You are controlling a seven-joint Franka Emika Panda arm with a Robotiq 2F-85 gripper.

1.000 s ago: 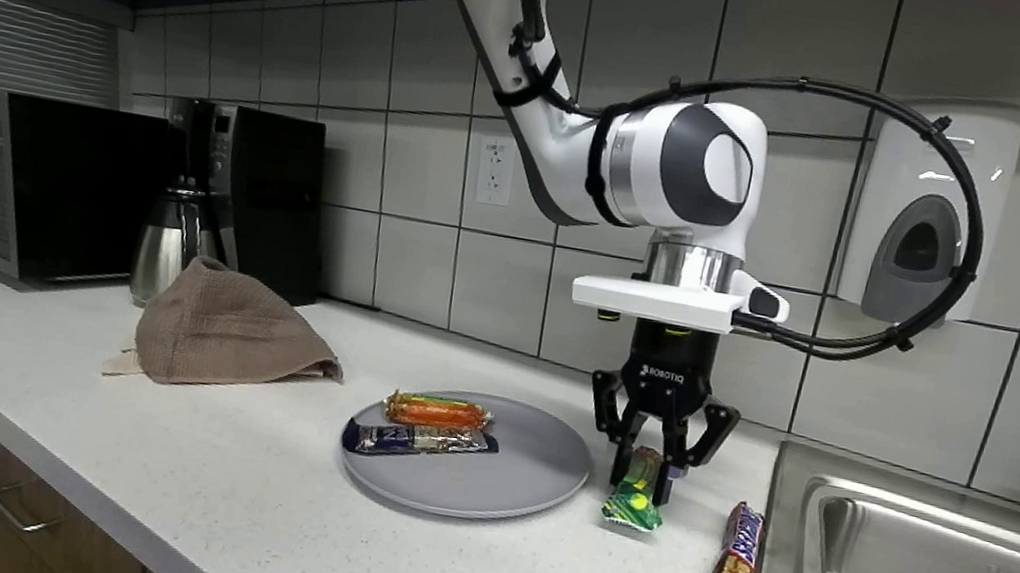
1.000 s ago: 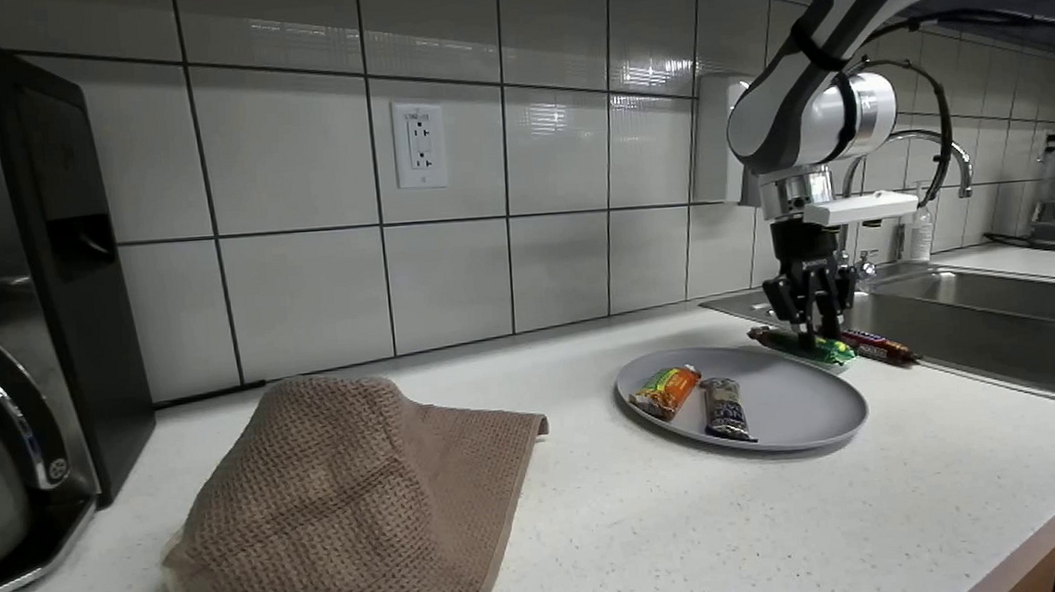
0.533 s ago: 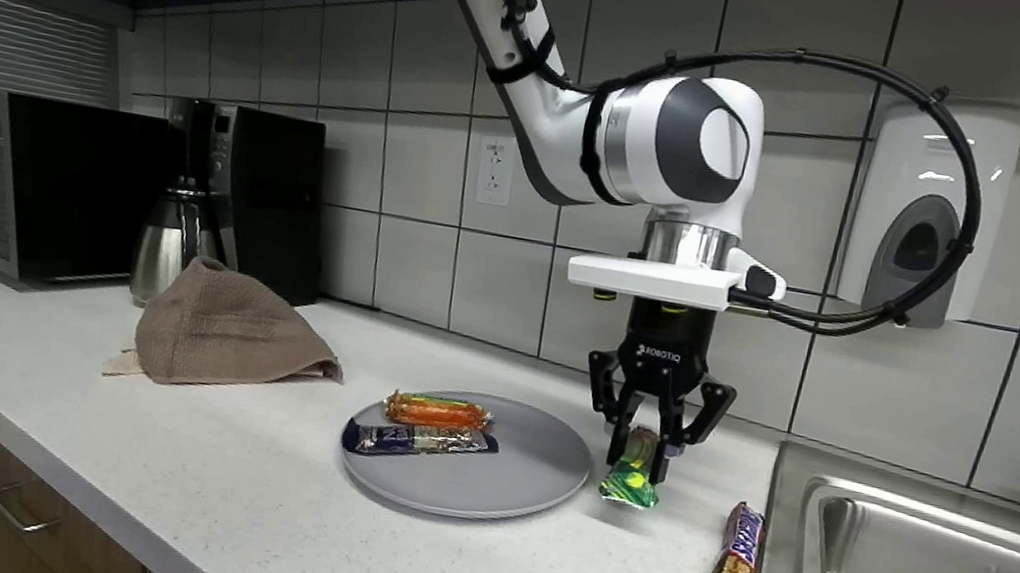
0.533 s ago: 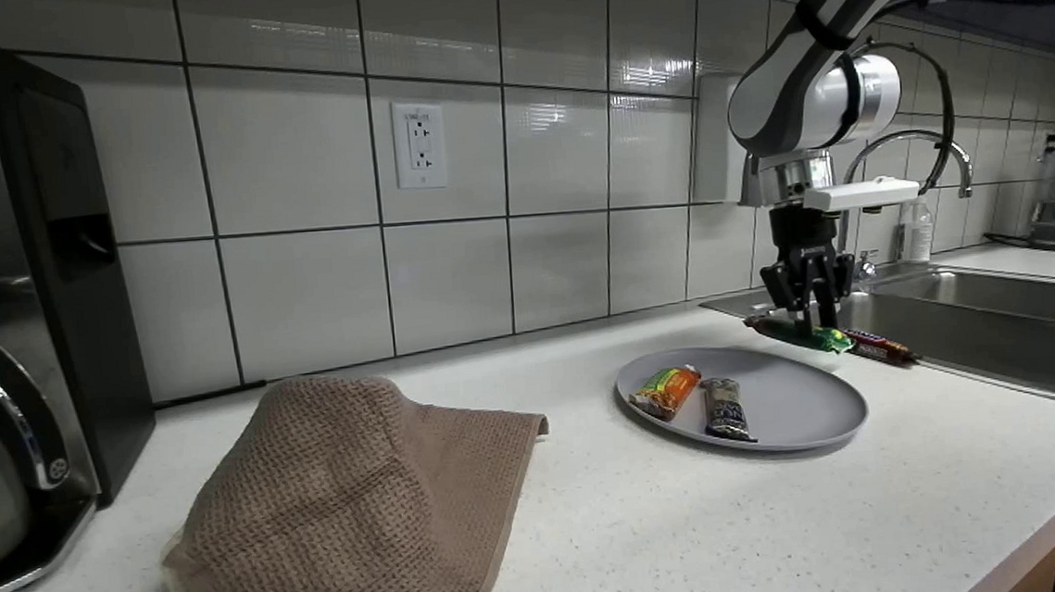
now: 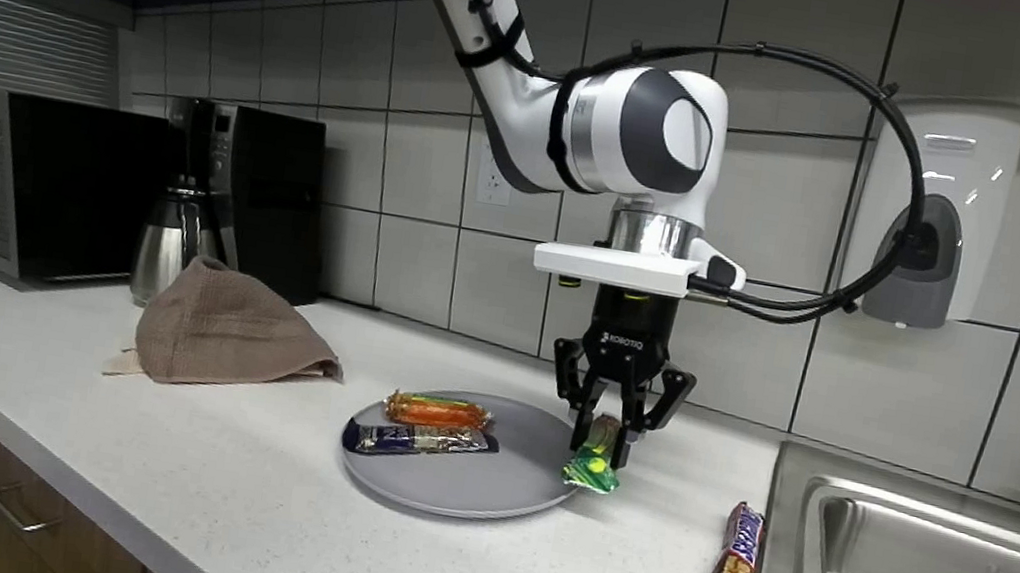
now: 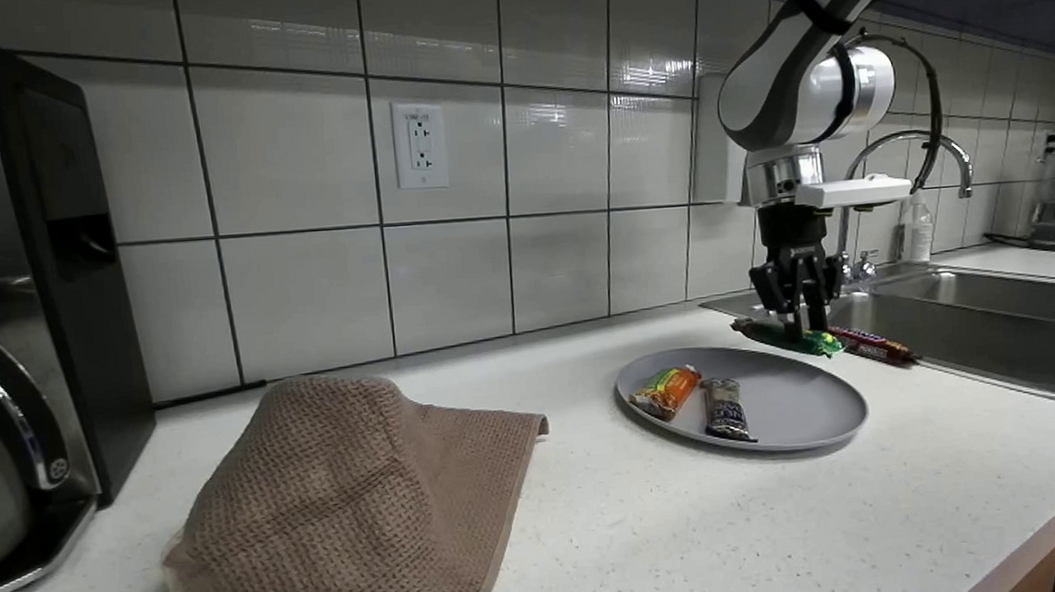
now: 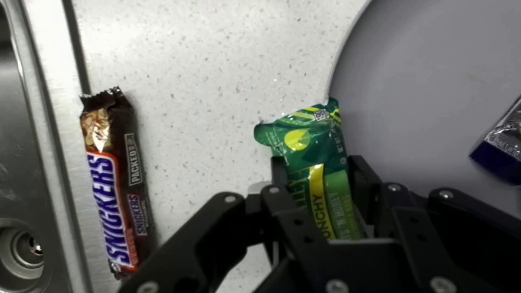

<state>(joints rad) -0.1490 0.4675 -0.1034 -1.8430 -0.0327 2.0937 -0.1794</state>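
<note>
My gripper [image 5: 597, 454] is shut on a green snack bar [image 7: 307, 140], one finger along each long side, as the wrist view shows. The bar's free wrapper end [image 5: 590, 472] points out from the fingers, and its rear part is hidden by the gripper in the wrist view. It hangs above the counter by the near rim of a round grey plate [image 5: 494, 492]. On that plate lie an orange-wrapped bar [image 6: 667, 392] and a dark blue and silver bar [image 6: 727, 409]. A brown Snickers bar [image 7: 116, 183] lies apart on the counter beside the sink.
A steel sink [image 5: 790, 541] is set into the counter past the Snickers bar. A bunched brown towel [image 6: 347, 504] lies to the side of the plate away from the sink, near a steel jug [image 5: 166, 240] and a microwave [image 5: 79, 192]. A soap dispenser [image 5: 949, 190] hangs on the tiled wall.
Holding the green bar, my gripper has risen off the counter and shifted sideways toward the plate, away from the sink. The plate, its bars and the Snickers bar stay where they were.
</note>
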